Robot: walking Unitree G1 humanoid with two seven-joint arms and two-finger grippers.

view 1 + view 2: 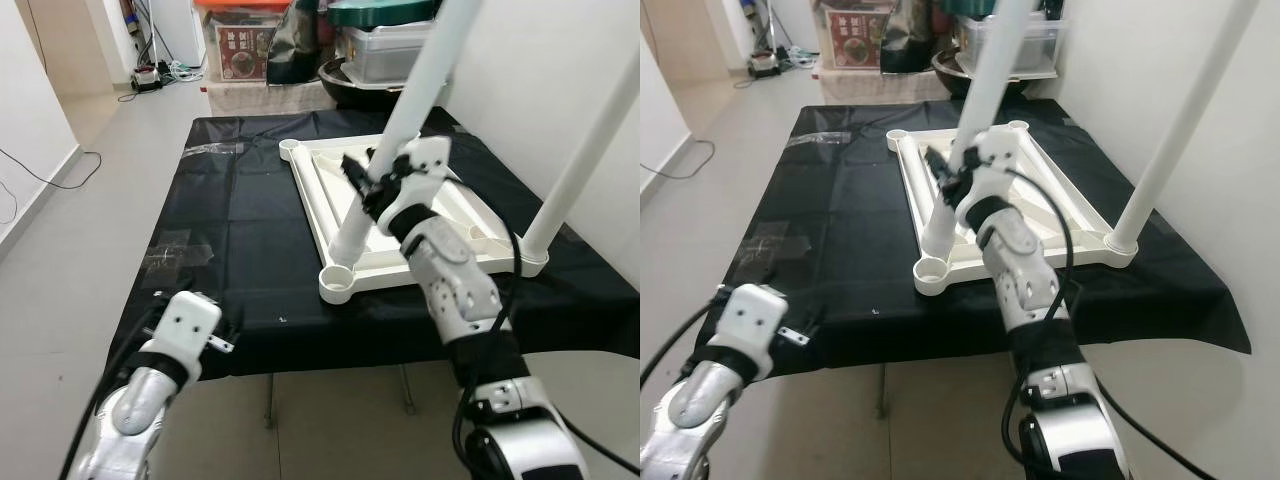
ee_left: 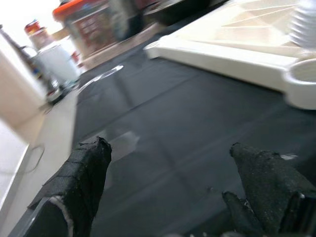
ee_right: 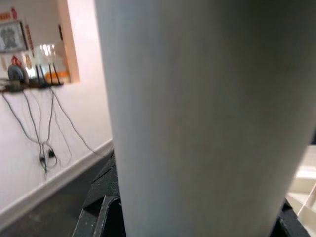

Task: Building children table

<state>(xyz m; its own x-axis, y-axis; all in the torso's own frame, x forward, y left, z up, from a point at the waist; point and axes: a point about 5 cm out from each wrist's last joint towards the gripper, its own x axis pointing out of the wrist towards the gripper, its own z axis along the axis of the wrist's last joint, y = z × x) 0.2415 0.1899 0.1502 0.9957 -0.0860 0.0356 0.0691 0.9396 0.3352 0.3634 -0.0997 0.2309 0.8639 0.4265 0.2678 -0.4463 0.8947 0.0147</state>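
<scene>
Right gripper (image 1: 372,182): black fingers clamped on a white table leg (image 1: 400,130), which leans to the right and stands with its foot inside the upturned white tabletop (image 1: 470,215), just beyond the vacant near-left corner socket (image 1: 340,279). Second white leg (image 1: 585,155): seated in the near-right corner socket, also leaning; the tabletop lies upside down on a black-covered table (image 1: 230,240), towards its right side. Left gripper (image 2: 173,190): fingers apart, holding nothing, low at the near-left edge of the black cover; storage boxes (image 1: 250,40) on a low beige-covered stand at the far end.
</scene>
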